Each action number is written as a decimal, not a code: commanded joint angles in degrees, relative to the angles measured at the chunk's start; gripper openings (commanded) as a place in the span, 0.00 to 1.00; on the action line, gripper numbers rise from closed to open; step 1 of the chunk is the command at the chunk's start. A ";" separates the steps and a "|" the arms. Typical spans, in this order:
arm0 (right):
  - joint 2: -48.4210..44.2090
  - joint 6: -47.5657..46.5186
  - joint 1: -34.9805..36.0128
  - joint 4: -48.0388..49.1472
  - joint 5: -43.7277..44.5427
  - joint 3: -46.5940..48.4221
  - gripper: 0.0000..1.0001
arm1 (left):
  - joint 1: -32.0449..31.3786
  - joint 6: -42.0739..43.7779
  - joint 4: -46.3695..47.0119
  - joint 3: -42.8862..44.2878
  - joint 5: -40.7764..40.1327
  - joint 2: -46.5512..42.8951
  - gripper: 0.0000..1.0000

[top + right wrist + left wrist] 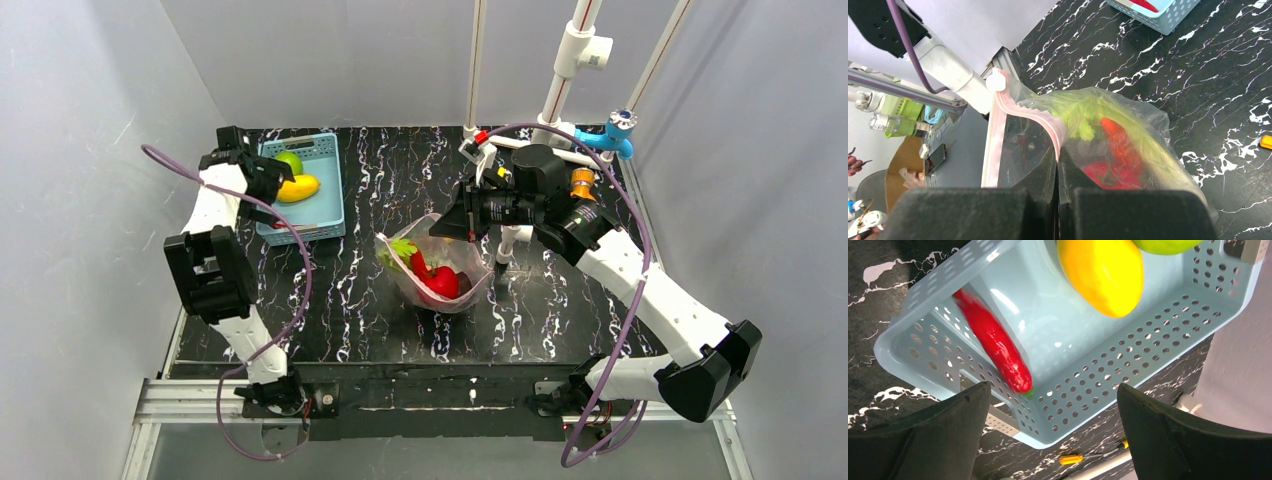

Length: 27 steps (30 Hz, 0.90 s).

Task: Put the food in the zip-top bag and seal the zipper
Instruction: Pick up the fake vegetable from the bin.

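Observation:
The clear zip-top bag [435, 272] stands in the middle of the black marble table, mouth open and facing up. Inside it lie a red pepper [443, 283] and leafy green leek [1083, 117] with another red piece [1120, 142]. My right gripper [1058, 150] is shut on the bag's pink zipper [1043, 122] and holds that edge up. My left gripper [1054, 390] hangs open over the light blue basket [1128, 340] at the back left. A red chili [993, 340], a yellow oval fruit [1100, 272] and a round green fruit [1163, 244] lie in that basket.
A small orange-handled tool [1070, 459] lies on the table at the back right, near the white pipes. Another orange piece [1266, 142] lies past the bag. White pipe posts [560, 90] and a blue tap [610, 140] stand at the back right.

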 commanded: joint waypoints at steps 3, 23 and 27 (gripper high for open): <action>-1.78 0.25 0.13 3.16 -0.80 0.51 0.01 | -1.57 -4.88 -11.34 10.12 -6.61 6.16 0.95; -2.42 0.11 0.12 2.93 -0.48 0.18 0.01 | -2.66 -1.19 -19.71 1.59 -21.31 6.02 0.90; -2.53 0.13 0.13 3.40 -0.42 -0.12 0.01 | -2.64 -1.73 -18.50 -1.32 -21.84 4.85 0.87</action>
